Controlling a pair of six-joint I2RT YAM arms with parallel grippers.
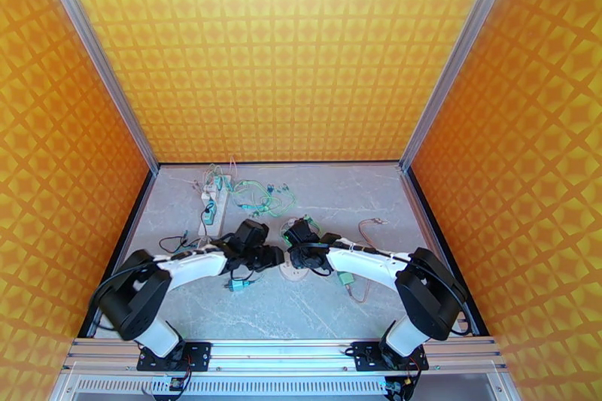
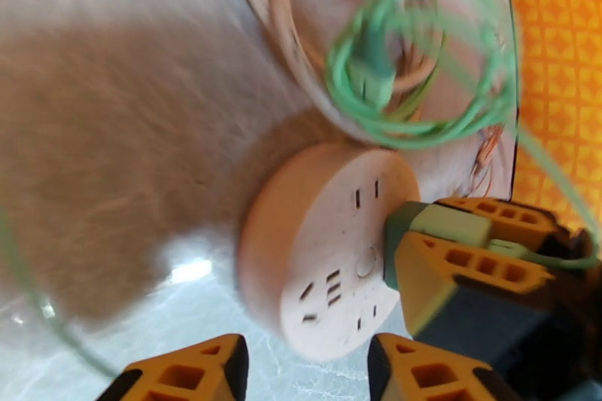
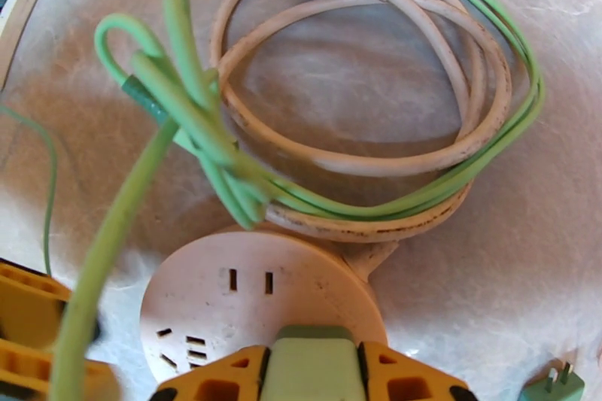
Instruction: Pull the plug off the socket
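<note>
Likely stiff to pull, the green plastic plug [image 3: 312, 353] in the round pink socket [image 3: 226, 305] is side-pinched by the right gripper [image 3: 312, 380]; left gripper [image 2: 307, 366] spread.

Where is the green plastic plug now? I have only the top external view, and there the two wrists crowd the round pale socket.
Observer: The green plastic plug appears seated near the rim of the round pale pink plastic socket; the right gripper is shut on it.
Operator: Does the left gripper hold the socket?
Observer: No grip that I can see: the left gripper is open, its orange fingers apart at the socket's edge.
Operator: Any cable in the way?
Observer: A loose green cable passes close before the right wrist camera.
</note>
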